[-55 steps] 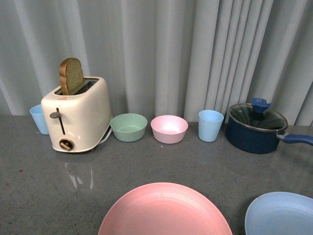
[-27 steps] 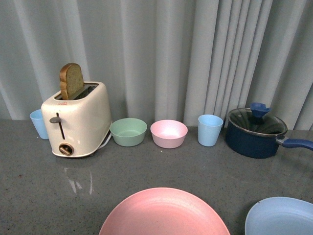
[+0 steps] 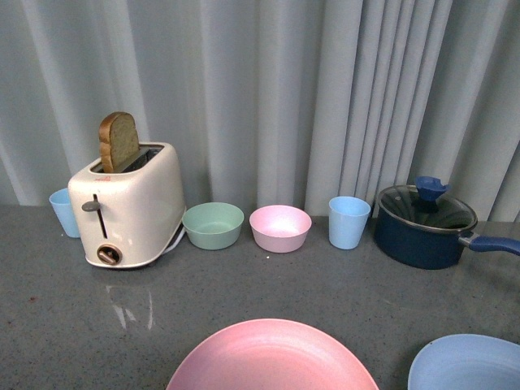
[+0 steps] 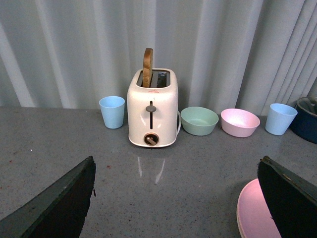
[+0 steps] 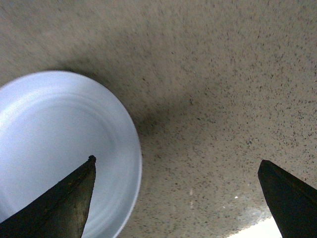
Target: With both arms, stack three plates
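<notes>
A large pink plate (image 3: 272,357) lies at the near edge of the front view, and its rim (image 4: 250,210) shows in the left wrist view beside one finger. A light blue plate (image 3: 471,364) lies to its right, cut off by the frame. The right wrist view looks down on that light blue plate (image 5: 59,148). My left gripper (image 4: 176,198) is open over bare countertop, left of the pink plate. My right gripper (image 5: 176,198) is open above the blue plate's rim, one finger over the plate and the other over the counter. The beige plate is out of view. Neither arm shows in the front view.
Along the curtain stand a cream toaster (image 3: 128,207) with a bread slice (image 3: 119,142), a blue cup (image 3: 63,211), a mint bowl (image 3: 213,224), a pink bowl (image 3: 280,227), another blue cup (image 3: 348,221) and a dark blue lidded pot (image 3: 426,223). The grey countertop (image 3: 268,284) lies between them and the plates.
The front view has shifted: everything sits lower in the picture than before, and less of both plates shows at the bottom edge.
</notes>
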Motion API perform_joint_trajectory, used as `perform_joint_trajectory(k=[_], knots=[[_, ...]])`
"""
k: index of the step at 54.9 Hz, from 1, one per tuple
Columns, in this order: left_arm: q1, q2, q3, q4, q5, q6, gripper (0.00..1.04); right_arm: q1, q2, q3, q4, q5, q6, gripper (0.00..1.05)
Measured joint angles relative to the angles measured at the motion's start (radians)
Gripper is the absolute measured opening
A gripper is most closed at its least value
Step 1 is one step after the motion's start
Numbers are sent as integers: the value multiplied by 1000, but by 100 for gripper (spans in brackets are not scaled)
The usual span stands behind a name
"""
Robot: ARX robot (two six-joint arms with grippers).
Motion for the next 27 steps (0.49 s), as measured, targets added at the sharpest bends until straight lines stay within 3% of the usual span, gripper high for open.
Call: perform_joint_trajectory(k=[9, 27], knots=[[0, 0, 0, 0, 0, 0, 98, 23, 192, 79, 89, -12, -130, 97], [0, 0, 0, 0, 0, 0, 98, 130, 405, 112, 153, -40, -117, 97]])
